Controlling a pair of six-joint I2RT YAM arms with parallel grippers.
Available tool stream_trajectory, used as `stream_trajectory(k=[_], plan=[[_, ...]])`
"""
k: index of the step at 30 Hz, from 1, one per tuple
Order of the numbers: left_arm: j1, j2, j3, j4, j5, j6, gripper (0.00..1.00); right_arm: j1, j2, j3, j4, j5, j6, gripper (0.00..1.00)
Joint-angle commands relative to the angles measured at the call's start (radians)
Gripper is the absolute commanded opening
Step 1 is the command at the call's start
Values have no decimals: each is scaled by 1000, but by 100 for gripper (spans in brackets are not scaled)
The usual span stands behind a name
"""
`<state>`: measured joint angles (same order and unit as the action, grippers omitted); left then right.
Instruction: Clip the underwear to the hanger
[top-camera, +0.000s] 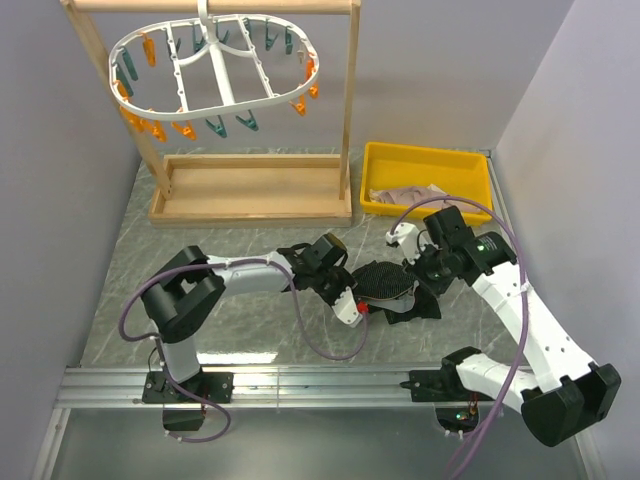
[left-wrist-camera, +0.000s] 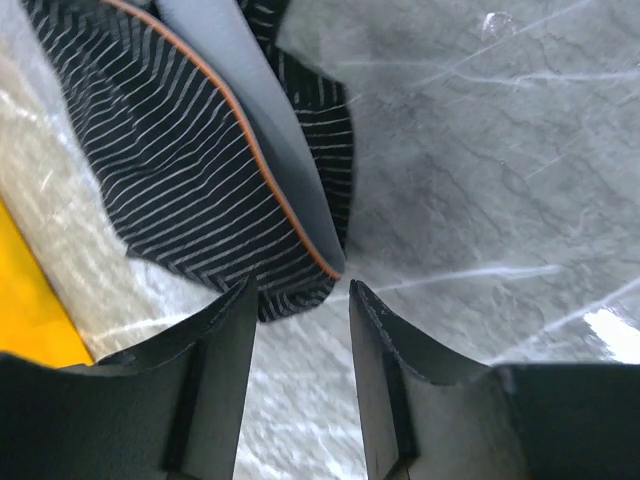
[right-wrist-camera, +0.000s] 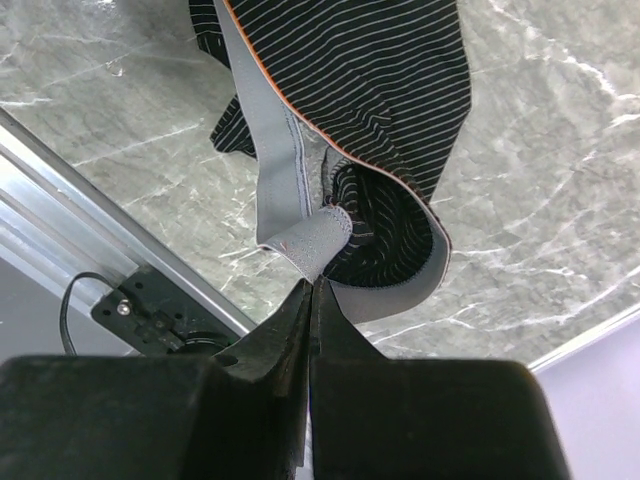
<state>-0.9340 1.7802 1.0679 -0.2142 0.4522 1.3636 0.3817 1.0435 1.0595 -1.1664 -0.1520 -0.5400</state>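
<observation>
The underwear (top-camera: 385, 283), black with thin pale stripes and a grey waistband edged in orange, lies bunched on the marble table between my two grippers. My right gripper (right-wrist-camera: 312, 285) is shut on a fold of the grey waistband (right-wrist-camera: 318, 240), and the cloth (right-wrist-camera: 370, 70) hangs beyond its tips. It also shows in the top view (top-camera: 415, 283). My left gripper (left-wrist-camera: 300, 300) is open and empty, its tips just short of the underwear's hem (left-wrist-camera: 200, 170). In the top view it (top-camera: 360, 300) is at the cloth's left edge. The white oval hanger (top-camera: 215, 65) with orange and teal pegs hangs at the back left.
A wooden frame (top-camera: 350, 120) on a wooden base (top-camera: 250, 190) carries the hanger. A yellow tray (top-camera: 480, 165) at the back right holds a pinkish-beige cloth (top-camera: 405, 192). A metal rail (top-camera: 320, 385) runs along the near table edge. Purple cables loop beside both arms.
</observation>
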Motion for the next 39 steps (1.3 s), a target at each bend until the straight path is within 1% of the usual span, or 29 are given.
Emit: stream_trajectory(k=[1,5,8,9,11,12,16,19,20,22,23,24,26,27,29,32,36,37,39], plan=[[-6,36,56,21,57,100,47,-15,16,34,28,-34,9,0],[-8,71,64,15,62,146,48,-24,32,42,31,-44,6,0],[-11,97,75,23,71,150,43,-33,41,46,31,-50,-1,0],[-12,105,98,15,75,144,33,-36,43,45,31,-50,-5,0],[-12,123,113,-7,72,152,23,-38,38,40,37,-47,-8,0],[-12,125,113,-7,72,160,13,-40,35,36,37,-47,-8,0],[-8,87,104,-4,89,137,1,-46,27,23,45,-35,-15,0],[12,20,113,-52,127,83,0,-53,21,26,48,-27,-23,0],[21,1,145,-116,143,57,0,-56,23,31,45,-26,-23,0],[66,-57,188,-177,181,-35,0,-63,20,56,37,-23,-31,0],[81,-76,235,-207,215,-73,0,-64,18,66,36,-21,-34,0],[122,-93,262,-262,233,-156,0,-67,16,92,34,-20,-37,0],[165,-134,341,-329,267,-234,1,-70,16,126,27,-18,-46,0],[203,-146,365,-388,293,-309,0,-72,16,157,24,-23,-52,0],[239,-191,398,-422,310,-374,0,-70,21,192,17,-27,-66,0],[303,-278,385,-430,313,-545,0,-70,33,278,5,-32,-90,0],[343,-399,337,-459,312,-658,0,-70,50,365,-38,-55,-130,0],[351,-456,324,-468,318,-673,0,-69,47,376,-61,-63,-150,0],[359,-519,267,-490,319,-721,0,-66,40,405,-102,-96,-185,0]])
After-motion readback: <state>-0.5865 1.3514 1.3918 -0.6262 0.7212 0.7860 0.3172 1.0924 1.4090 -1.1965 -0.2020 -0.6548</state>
